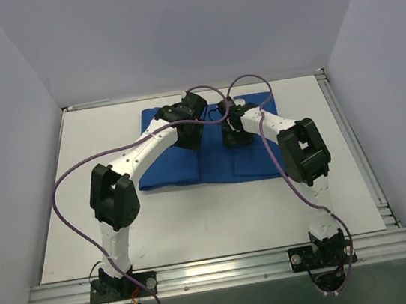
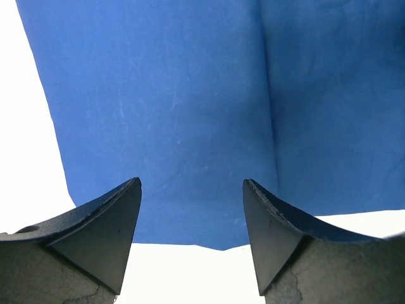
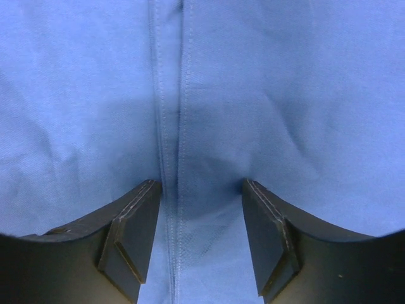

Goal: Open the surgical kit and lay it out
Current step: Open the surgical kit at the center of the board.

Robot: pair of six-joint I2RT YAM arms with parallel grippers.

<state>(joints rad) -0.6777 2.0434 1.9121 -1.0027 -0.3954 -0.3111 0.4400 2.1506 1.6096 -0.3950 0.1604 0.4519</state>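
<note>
Flat, rectangular royal-blue cloth wrap [image 1: 190, 170], finely woven

From above, my left arm [image 1: 145, 146] and right arm [image 1: 270, 121] hide the blue cloth wrap [image 1: 183, 168]'s middle near the far edge.

The top view looks down from high behind the near edge, taking in the whole table [image 1: 197, 221]. Both wrist views point steeply down, very close over the blue cloth [image 1: 182, 166], which all three views share.
</note>
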